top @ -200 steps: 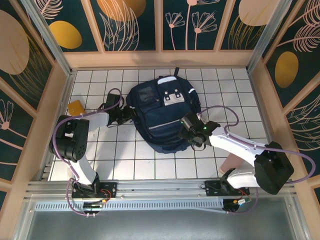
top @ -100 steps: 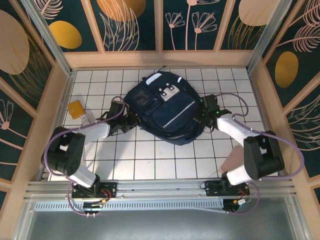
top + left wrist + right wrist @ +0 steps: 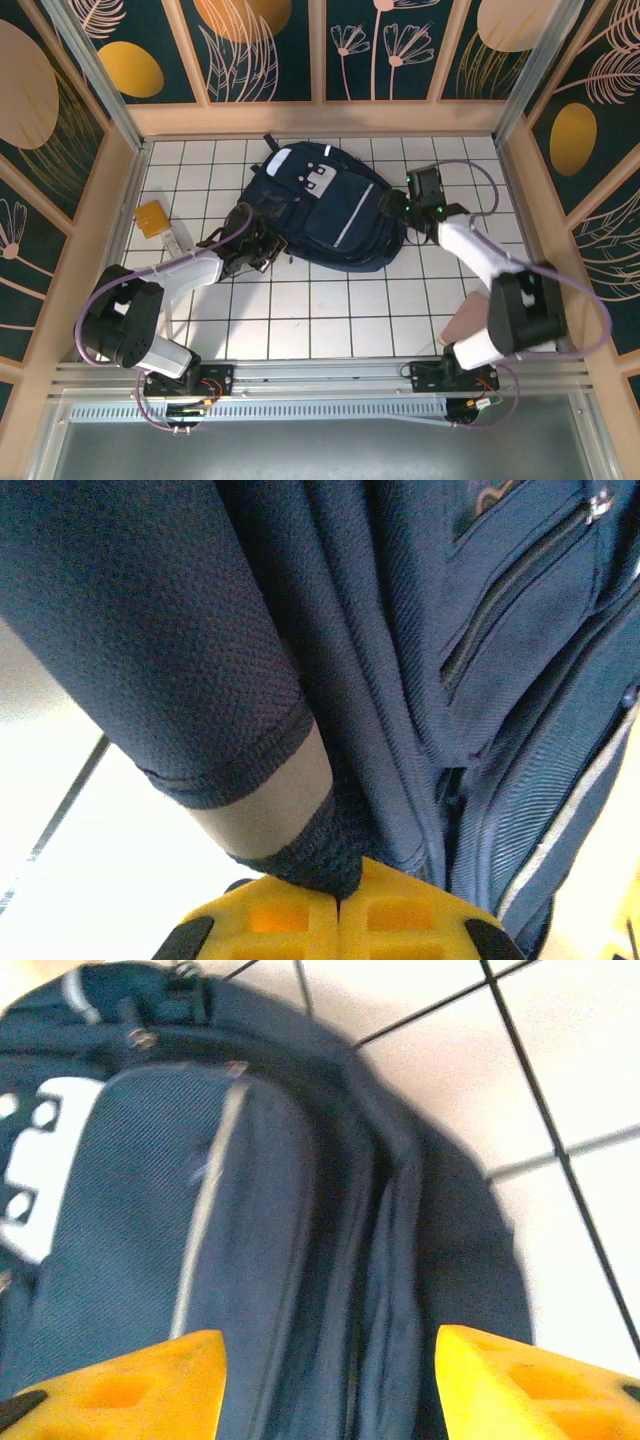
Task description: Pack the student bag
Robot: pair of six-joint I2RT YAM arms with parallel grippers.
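At the left edge of the student bag (image 3: 325, 205) we see the left tool (image 3: 338, 908) clenched on the bag's mesh strap (image 3: 180, 660). At its right edge the right tool (image 3: 330, 1385) is released, fingers apart over the fabric. The bag lies on the gridded table (image 3: 300, 310).

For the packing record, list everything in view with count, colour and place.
student bag: one, navy blue with a grey patch and pale trim, lying in the far middle of the table
packet: one, orange-yellow, at the left of the table, apart from the bag
pale strip: one, whitish, beside the packet; kind unclear
pale pink item: one, near right, partly behind the right arm; kind unclear
table: one, white with a dark grid
wall panels: dark teal with a floral pattern, wood-framed, around the table
left gripper: yellow fingers, shut on the bag's mesh strap
right gripper: yellow fingers, open over the bag's right edge
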